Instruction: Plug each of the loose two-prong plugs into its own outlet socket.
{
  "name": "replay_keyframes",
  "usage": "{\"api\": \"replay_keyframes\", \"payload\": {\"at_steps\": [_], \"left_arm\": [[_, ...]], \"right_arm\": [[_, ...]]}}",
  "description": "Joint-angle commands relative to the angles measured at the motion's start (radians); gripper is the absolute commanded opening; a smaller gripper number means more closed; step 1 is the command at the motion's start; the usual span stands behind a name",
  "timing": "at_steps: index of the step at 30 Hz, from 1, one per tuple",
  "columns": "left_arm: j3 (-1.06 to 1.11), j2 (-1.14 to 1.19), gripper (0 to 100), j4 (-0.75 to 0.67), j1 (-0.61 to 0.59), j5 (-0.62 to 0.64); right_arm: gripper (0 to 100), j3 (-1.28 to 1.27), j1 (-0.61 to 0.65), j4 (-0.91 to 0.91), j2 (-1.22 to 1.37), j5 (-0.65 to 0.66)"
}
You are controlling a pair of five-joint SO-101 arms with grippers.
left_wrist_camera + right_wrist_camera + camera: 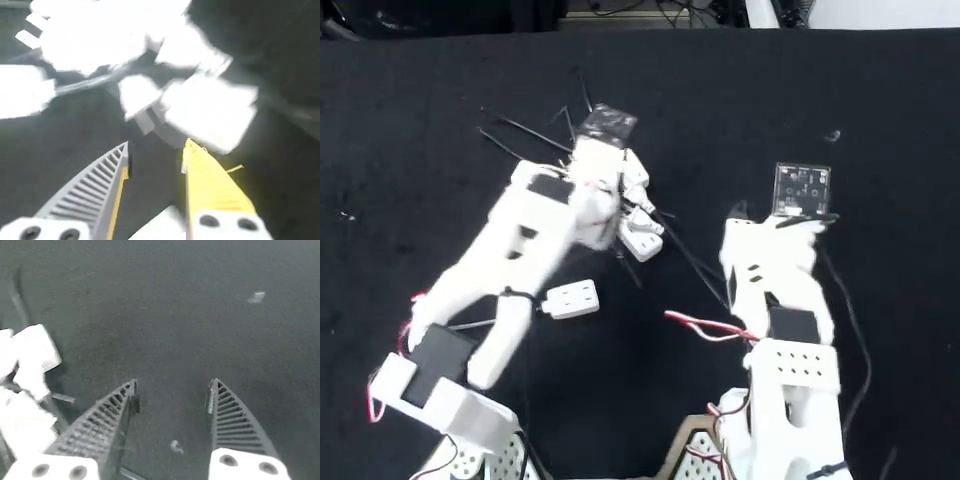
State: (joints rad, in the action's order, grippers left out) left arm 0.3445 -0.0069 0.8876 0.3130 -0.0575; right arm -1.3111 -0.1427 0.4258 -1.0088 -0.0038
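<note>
Left hand stands part open, right hand too, both holding nothing: left hand (156, 145) beside the white plugs (642, 238), right hand (173, 384) over the black bench (200, 315).

Black cloth (410, 90) over table. Small pale scrap (833, 135) lying on it, far right side. Thin black strips (525, 128) scattered far-centre. Tangled cables (670, 12) beyond far edge.

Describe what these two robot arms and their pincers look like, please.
The left arm and right arm are white plastic blocks with black motor sections and thin red wires. The left gripper has one grey ribbed finger and one yellow finger. The right gripper has two tapered, ribbed grey fingers on white bases with screw holes.
</note>
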Motion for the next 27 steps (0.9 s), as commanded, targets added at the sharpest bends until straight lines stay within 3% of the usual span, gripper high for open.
{"api": "replay_keyframes", "payload": {"at_steps": [1, 8, 13, 17, 27], "left_arm": [[-0.005, -0.003, 18, -0.141, 0.11, 0.114], [-0.048, 0.167, 18, -0.29, 0.139, 0.121], [-0.286, 0.377, 18, -0.109, 0.113, 0.123], [-0.406, 0.407, 17, 0.014, 0.07, 0.123], [-0.409, 0.405, 16, 0.069, -0.12, 0.075]], "right_arm": [[22.9, 0.074, -0.06, -0.021, -0.036, -0.037], [22.9, 0.087, -0.1, -0.021, -0.036, -0.084], [22.9, 0.087, -0.098, -0.021, -0.036, -0.084], [22.9, 0.087, -0.095, -0.021, -0.036, -0.078], [22.9, 0.088, -0.094, -0.021, -0.036, -0.077]]}}
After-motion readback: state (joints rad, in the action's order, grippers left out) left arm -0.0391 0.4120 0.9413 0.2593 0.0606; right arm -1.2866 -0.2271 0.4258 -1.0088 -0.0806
